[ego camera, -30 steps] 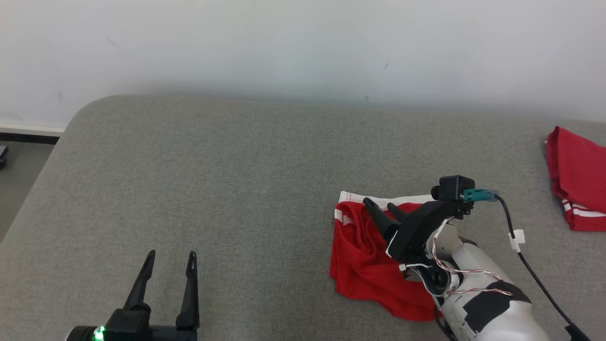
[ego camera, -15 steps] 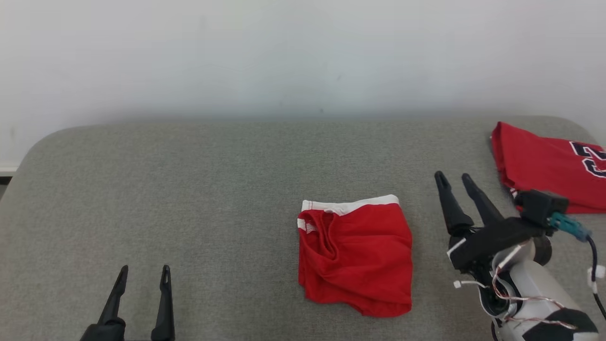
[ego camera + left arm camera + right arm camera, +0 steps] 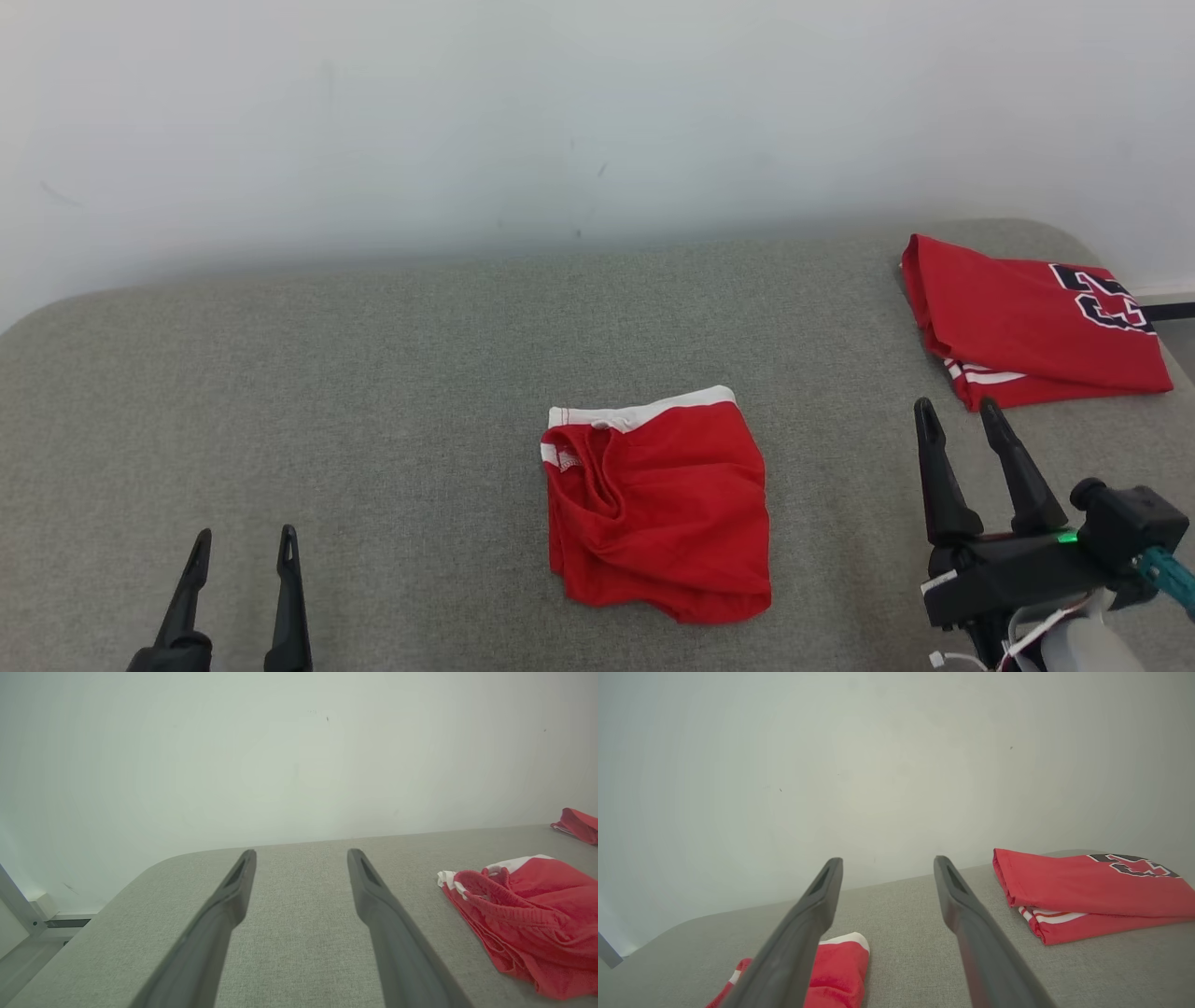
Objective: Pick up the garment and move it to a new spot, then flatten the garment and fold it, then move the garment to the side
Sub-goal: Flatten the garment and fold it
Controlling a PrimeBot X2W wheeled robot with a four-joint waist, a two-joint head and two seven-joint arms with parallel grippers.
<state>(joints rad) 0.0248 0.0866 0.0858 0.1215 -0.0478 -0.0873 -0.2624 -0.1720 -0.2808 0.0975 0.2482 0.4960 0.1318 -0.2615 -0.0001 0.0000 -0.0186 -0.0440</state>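
The garment is a pair of red shorts with a white waistband, lying folded and a little rumpled on the grey padded surface, in the middle of the head view. Nothing touches it. My right gripper stands open to its right, well apart from it, fingers pointing away. My left gripper stands open at the lower left, far from the garment. The left wrist view has the garment to the right of the open left gripper. In the right wrist view the garment lies partly behind the open right gripper.
A folded red jersey with dark lettering lies at the far right corner of the surface, just beyond my right gripper; the jersey is on the right in the right wrist view. A pale wall stands behind the surface. Wide bare grey surface stretches left of the garment.
My right gripper has drawn back from over the garment to its right side, leaving it lying there. The head camera has turned right, bringing the jersey fully into view.
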